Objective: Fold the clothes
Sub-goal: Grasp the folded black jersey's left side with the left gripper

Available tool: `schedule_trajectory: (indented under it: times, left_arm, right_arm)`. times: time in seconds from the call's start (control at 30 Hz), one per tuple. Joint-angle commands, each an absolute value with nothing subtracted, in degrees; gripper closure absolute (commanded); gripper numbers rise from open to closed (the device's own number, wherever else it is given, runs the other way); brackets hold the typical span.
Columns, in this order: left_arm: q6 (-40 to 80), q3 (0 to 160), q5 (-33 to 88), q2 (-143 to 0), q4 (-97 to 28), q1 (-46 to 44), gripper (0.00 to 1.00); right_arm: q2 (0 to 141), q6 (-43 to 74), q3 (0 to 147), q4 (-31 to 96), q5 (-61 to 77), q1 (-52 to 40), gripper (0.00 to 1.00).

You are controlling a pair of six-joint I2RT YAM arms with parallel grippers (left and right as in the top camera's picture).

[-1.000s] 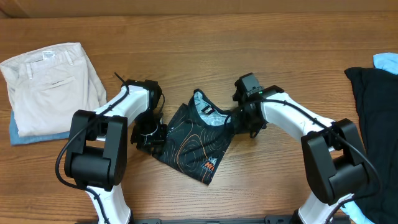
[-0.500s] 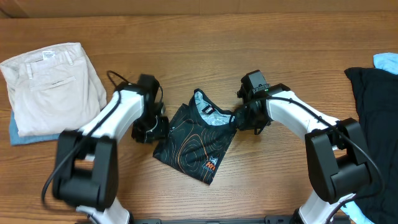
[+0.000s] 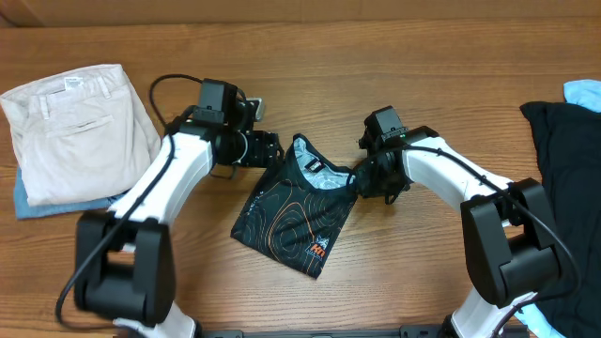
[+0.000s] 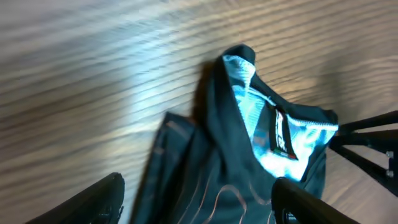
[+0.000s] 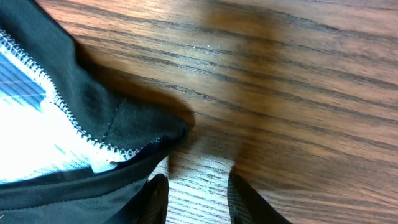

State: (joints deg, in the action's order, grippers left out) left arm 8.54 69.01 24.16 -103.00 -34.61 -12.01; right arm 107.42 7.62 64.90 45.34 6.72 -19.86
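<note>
While the left arm (image 3: 174, 174) stretches over the table (image 3: 376, 84), the left gripper (image 3: 266, 148) hovers wide open beside the collar of the sports top (image 3: 296, 211), which lies mid-table. The right arm (image 3: 451, 174) bends inward, and the right gripper (image 3: 368, 180) sits at the top's right edge. Its 2 fingers (image 5: 245, 199) are narrowly apart over bare wood, cloth against 1.

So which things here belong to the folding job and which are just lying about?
Job: black sports top with orange contour lines; plain black garment heap at the right edge.
Also the job: folded beige trousers; blue cloth beneath them; light blue item, top right.
</note>
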Motion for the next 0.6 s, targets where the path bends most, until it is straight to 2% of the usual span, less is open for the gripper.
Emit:
schedule_trajectory:
  times: [0.0,0.3,0.4,0.57]
  left_arm:
    - [7.55,70.61,32.8,-108.75,-33.26,-12.38,0.22]
    - [8.36,72.18,33.63,-117.8,-33.61,-12.58,0.25]
    - [8.27,72.18,37.23,-119.26,-34.0,-13.23,0.36]
    - [7.7,72.18,38.48,-119.57,-34.3,-14.55,0.72]
  right_arm:
    - [107.44,7.49,64.34,45.76,5.52,-19.22,0.65]
    - [107.44,7.49,64.34,45.74,6.09,-19.22,0.64]
    - [107.44,7.49,64.34,45.71,6.07,-19.22,0.64]
    - [107.44,7.49,64.34,45.87,6.07,-19.22,0.64]
